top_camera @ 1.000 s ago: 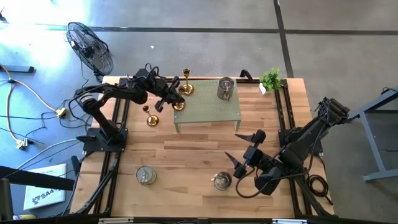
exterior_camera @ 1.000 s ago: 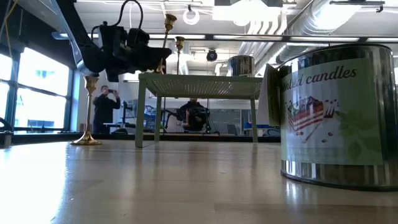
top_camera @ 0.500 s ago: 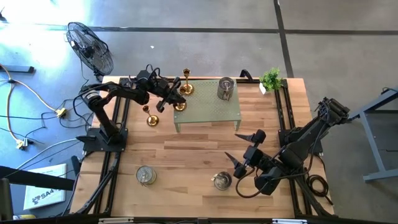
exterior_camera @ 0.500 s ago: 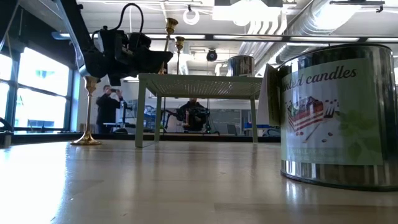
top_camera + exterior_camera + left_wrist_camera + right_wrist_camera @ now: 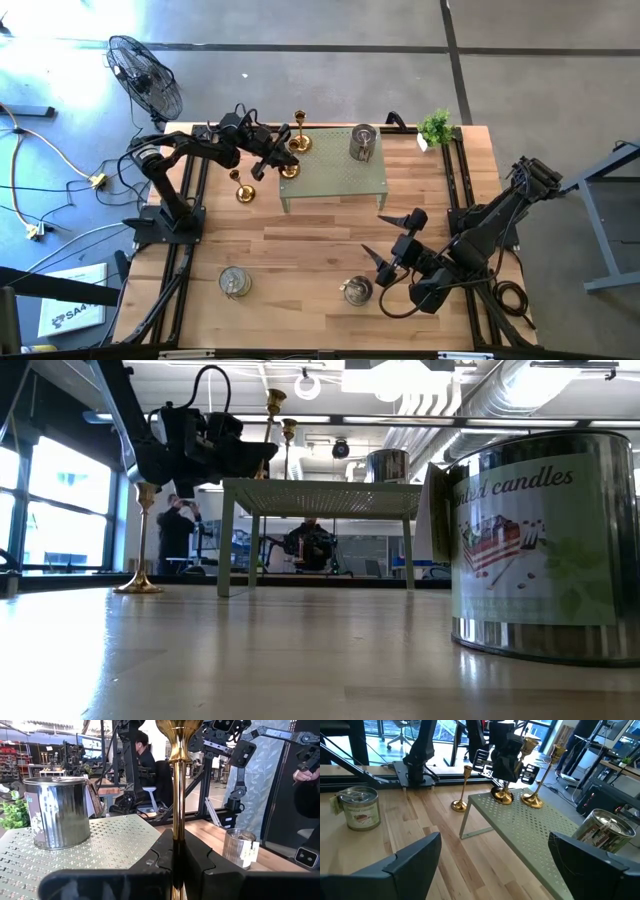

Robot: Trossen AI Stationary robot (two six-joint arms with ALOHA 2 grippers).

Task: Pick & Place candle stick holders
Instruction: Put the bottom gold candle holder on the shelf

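My left gripper [image 5: 268, 160] is shut on a gold candle stick holder [image 5: 177, 780] at the left near corner of the green perforated stand [image 5: 340, 175]. A second gold holder [image 5: 299, 140] and a silvery can holder [image 5: 362, 142] stand on the stand. The third gold holder [image 5: 243, 192] stands on the table left of the stand. Two more silvery holders [image 5: 235, 282] [image 5: 357, 290] stand near the table's front. My right gripper [image 5: 392, 242] is open and empty above the table, just past the near-right can. My left gripper pinches the gold holder's thin stem [image 5: 177, 827], low down, between its two fingers [image 5: 200, 860]. The fingers come level from the table's left and lie across the stem. The holder is about upright, and its round base [image 5: 502, 796] seems to sit on the stand's corner.
A small green potted plant [image 5: 436, 127] stands at the table's far right corner. A floor fan [image 5: 145, 75] stands beyond the far left corner. People show in the room behind the table [image 5: 178, 530]. Bare wood lies between the stand and the front cans.
My left gripper has gone a little toward the stand and slightly down with the gold holder, which stays about upright. It has kept still for the last half second. My right arm has kept still.
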